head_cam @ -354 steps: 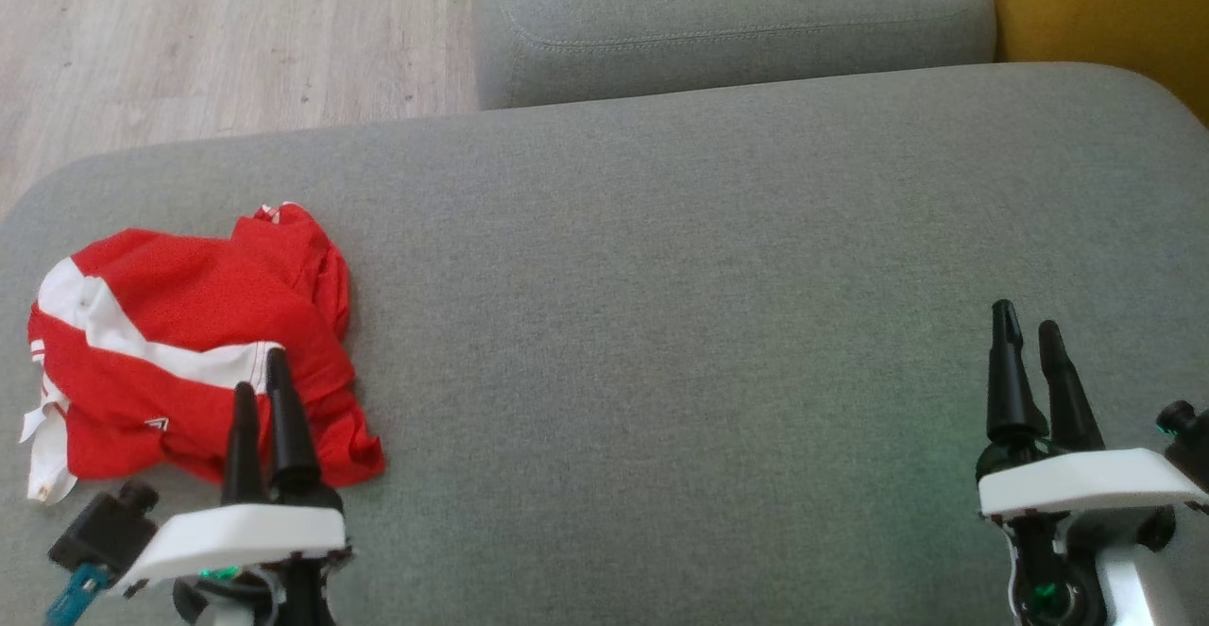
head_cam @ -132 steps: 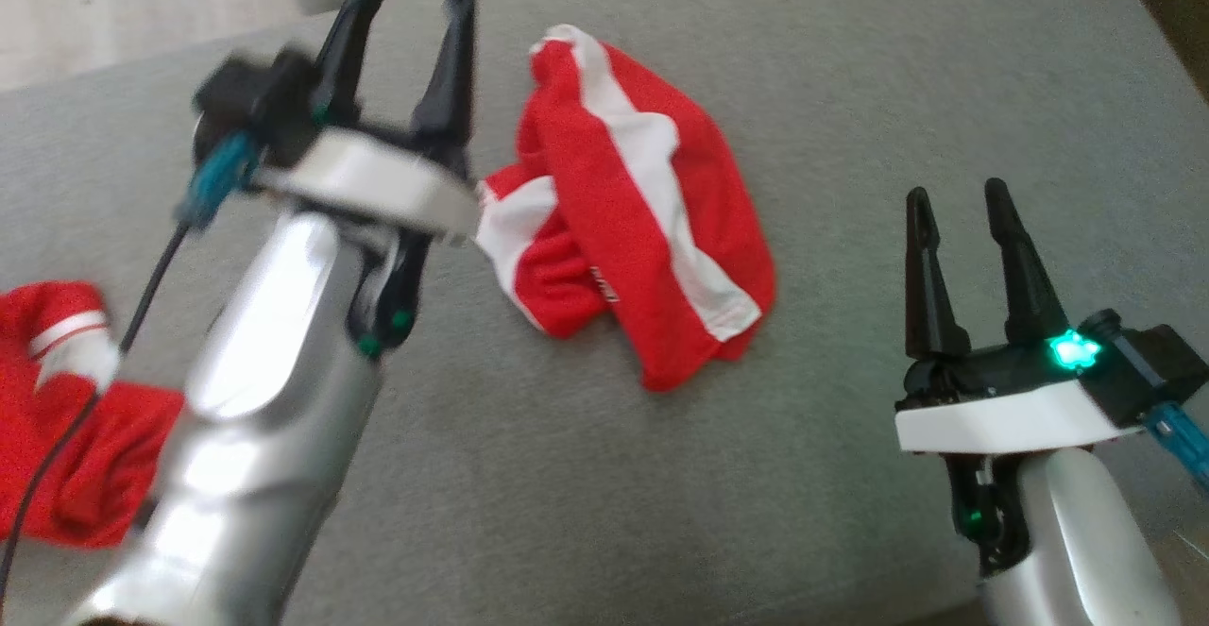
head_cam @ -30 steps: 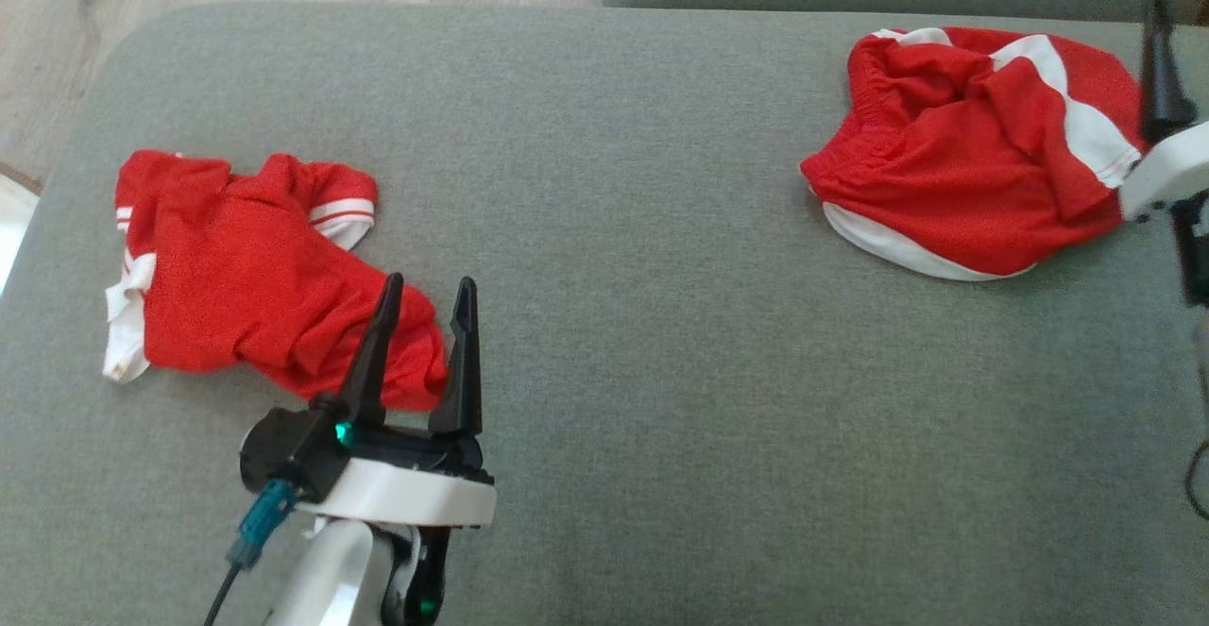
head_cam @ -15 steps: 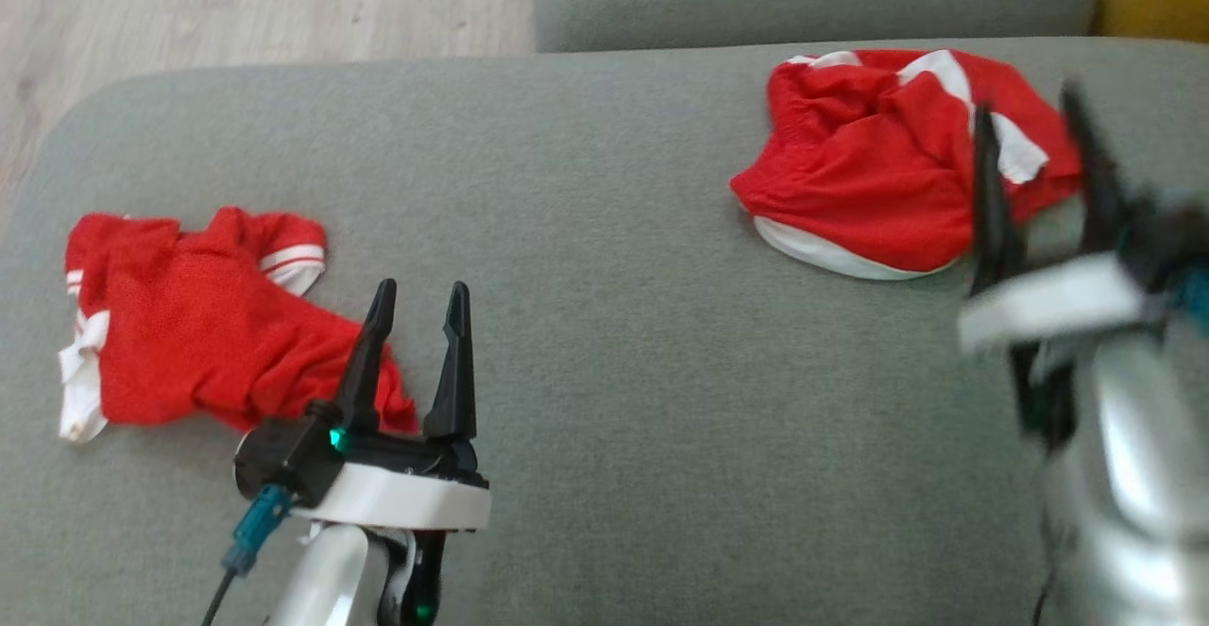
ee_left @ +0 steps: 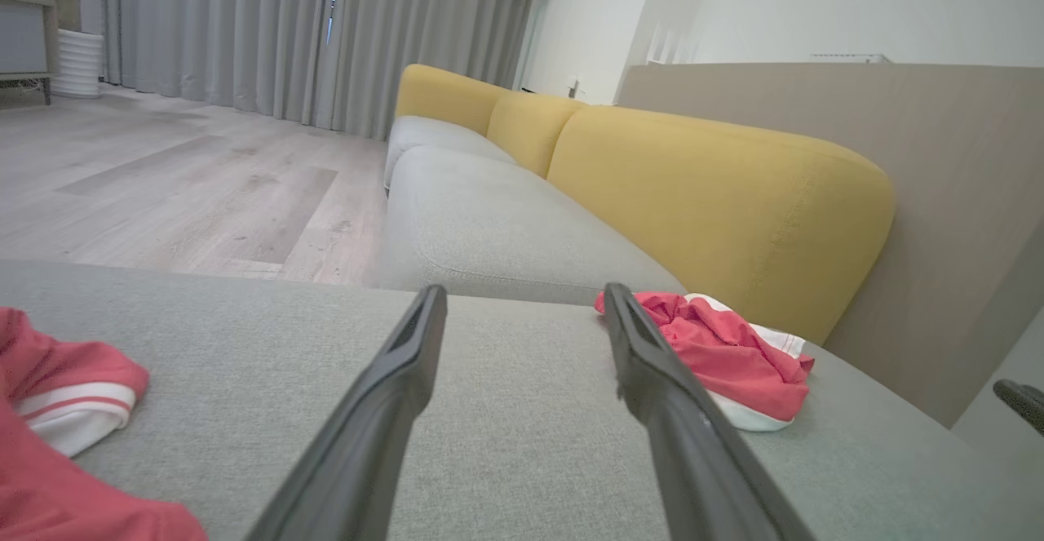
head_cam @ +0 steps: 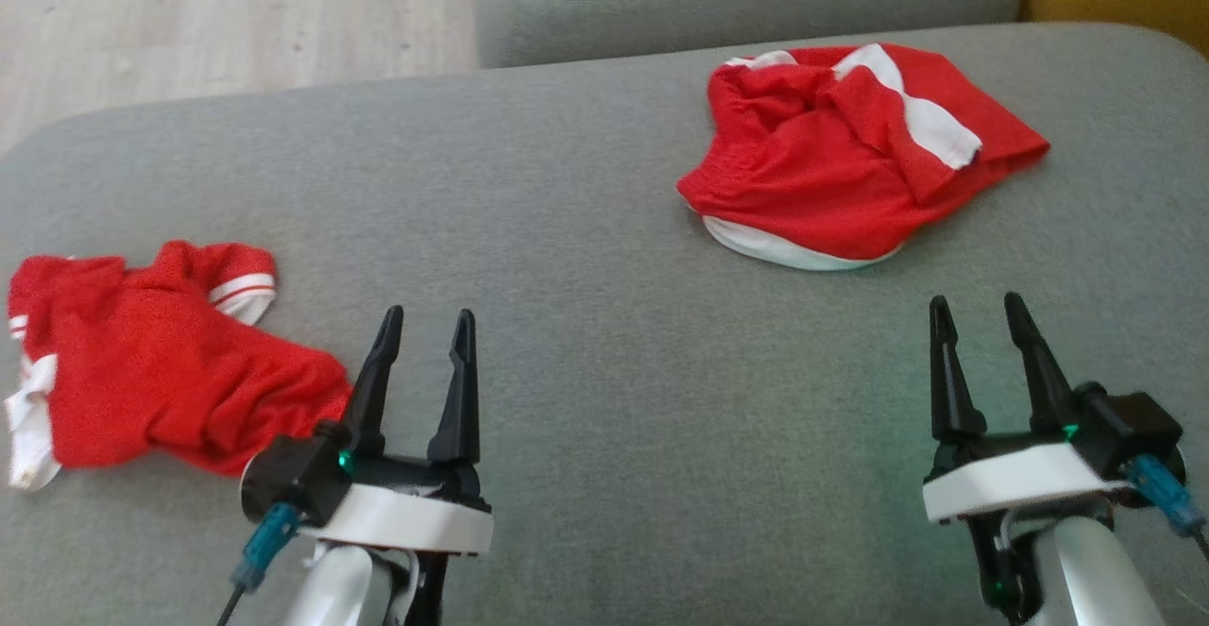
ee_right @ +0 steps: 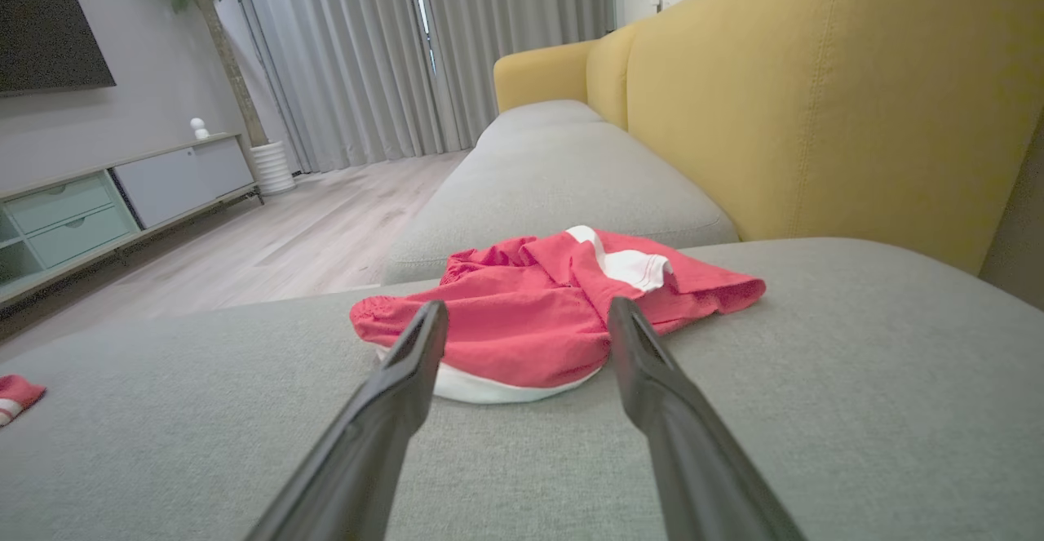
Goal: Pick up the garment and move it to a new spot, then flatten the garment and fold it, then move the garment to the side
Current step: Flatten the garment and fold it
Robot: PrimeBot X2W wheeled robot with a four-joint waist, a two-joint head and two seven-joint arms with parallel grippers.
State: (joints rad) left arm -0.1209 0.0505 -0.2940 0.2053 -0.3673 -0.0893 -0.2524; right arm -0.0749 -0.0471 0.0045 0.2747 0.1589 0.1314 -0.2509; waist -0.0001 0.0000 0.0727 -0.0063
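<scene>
A shirt (head_cam: 161,390) lies bunched at the left edge of the seat (head_cam: 604,258). It is just beside the left gripper (head_cam: 430,314), whose fingers stand apart and hold nothing. Further right and back, the shorts (head_cam: 831,173) lie crumpled, one part folded over, well ahead of the right gripper (head_cam: 975,300), which is also apart and empty. Flattening the shorts seems the step in hand. Each gripper should pinch an opposite corner, one layer only, and draw outward low over the seat.

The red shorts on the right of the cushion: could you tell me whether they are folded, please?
Crumpled, not folded. The red shorts lie bunched on the grey cushion, waistband gathered, a white stripe twisted across the top.
</scene>
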